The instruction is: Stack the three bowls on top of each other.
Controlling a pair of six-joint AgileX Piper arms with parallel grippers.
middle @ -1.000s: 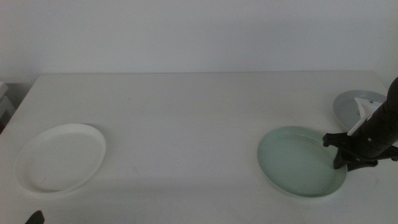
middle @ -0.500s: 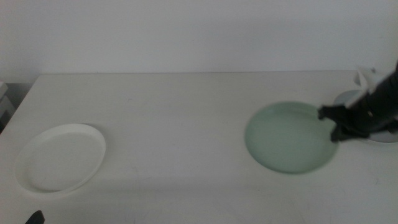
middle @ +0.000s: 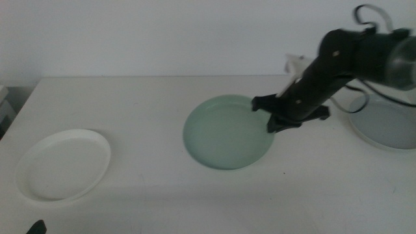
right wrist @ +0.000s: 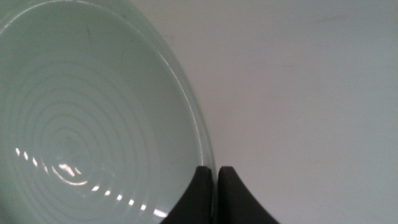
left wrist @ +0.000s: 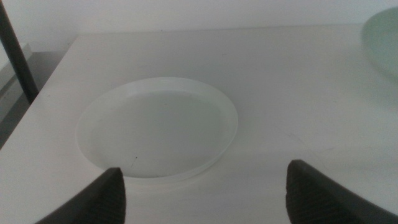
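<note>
1. The left gripper (left wrist: 202, 186) waits low at the near edge of the table (middle: 149, 110), its jaws spread wide with nothing between them.
2. Just ahead of that gripper the white bowl (middle: 63, 164) lies flat on the table — upright and apart from the other bowls.
3. The right gripper (middle: 281, 119) reaches in over the middle of the table, its jaws pinched narrow on the rim of the green bowl (middle: 227, 132); the wrist view shows the rim caught between the two jaw tips (right wrist: 216, 186).
4. The green bowl extends from the right gripper toward the white one; whether it touches the table I cannot tell.
5. Behind the right arm (middle: 351, 55) — off to its far side — the grey bowl (middle: 385, 122) sits on the table, well apart from the green bowl.
</note>
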